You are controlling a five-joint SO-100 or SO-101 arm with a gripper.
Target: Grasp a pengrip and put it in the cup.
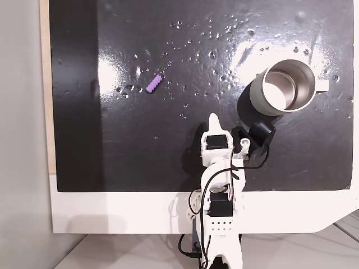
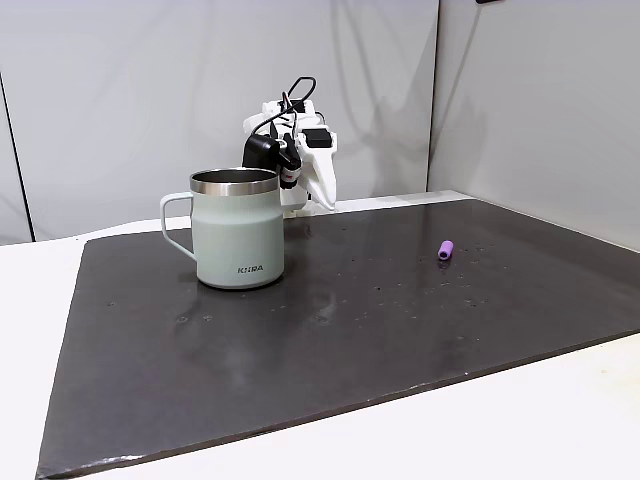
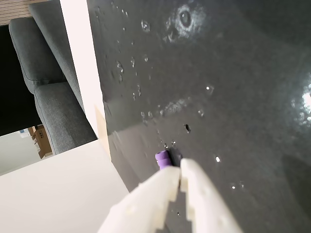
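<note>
In the wrist view the two white fingers of the gripper sit pressed together, nothing between them. Just past their tips the pengrip peeks out, a small purple stub lying on the dark mat.

From above, in a fixed view, the pengrip lies bare on the mat's upper left part, well apart from the arm: a short light-purple cylinder with a bumpy, ribbed outline, set at a slant. The cup stands upright at the right, its shiny metal inside open to the camera and its small handle pointing right.

In a fixed view from the side, the cup shows its grey-green outer wall and a small printed mark, while the pengrip is a purple dot at the right.
</note>
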